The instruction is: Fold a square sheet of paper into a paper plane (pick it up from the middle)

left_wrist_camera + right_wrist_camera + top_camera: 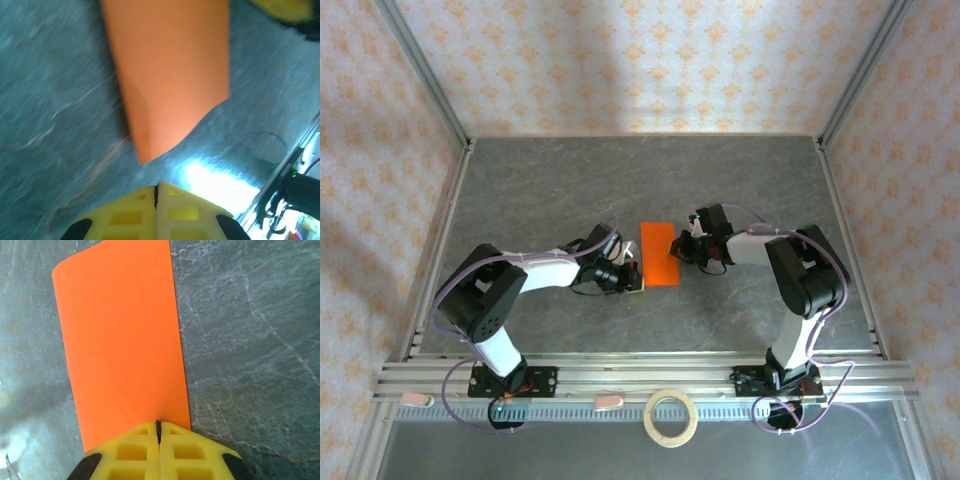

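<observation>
Paper plane (flat strip) between shut left jaws, shut right jaws; tape ring well apart.

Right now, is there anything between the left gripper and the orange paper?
Nothing visible. In the left wrist view, bare table lies between the shut left gripper and the nearest corner of the orange paper. The right gripper, also shut, is at the paper's opposite side, not in that path.
</observation>
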{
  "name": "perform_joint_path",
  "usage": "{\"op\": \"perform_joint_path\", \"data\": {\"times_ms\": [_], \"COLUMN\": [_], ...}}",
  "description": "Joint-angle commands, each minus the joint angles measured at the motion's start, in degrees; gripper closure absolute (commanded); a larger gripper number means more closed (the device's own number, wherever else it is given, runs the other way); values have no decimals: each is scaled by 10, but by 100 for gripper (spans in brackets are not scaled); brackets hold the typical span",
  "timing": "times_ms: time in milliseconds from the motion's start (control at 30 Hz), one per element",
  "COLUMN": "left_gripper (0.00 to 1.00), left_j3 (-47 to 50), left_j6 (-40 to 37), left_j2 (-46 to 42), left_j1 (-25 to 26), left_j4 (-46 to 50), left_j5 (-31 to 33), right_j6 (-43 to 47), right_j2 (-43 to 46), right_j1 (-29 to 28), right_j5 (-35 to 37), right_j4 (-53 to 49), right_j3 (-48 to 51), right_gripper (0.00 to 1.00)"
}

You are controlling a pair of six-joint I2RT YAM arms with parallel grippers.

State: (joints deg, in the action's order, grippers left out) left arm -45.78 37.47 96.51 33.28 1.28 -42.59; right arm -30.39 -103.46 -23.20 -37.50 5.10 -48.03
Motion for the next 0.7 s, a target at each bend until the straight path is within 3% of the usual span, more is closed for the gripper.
{"op": "perform_joint_path", "data": {"times_ms": [0, 367, 667], "left_gripper": [100, 100, 100], "left_j3": [-63, -137, -26], "left_j6": [18, 41, -18], "left_j2": [9, 135, 121], "left_j1": [-2, -20, -21], "left_j4": [5, -27, 5], "left_j5": [8, -5, 19], "right_j6": [9, 7, 5], "right_j2": [-39, -40, -43], "right_j1": [4, 4, 5], "right_j5": [96, 93, 91], "right_j4": [-124, -120, -119], "right_j3": [43, 44, 43], "right_gripper": [100, 100, 100]}}
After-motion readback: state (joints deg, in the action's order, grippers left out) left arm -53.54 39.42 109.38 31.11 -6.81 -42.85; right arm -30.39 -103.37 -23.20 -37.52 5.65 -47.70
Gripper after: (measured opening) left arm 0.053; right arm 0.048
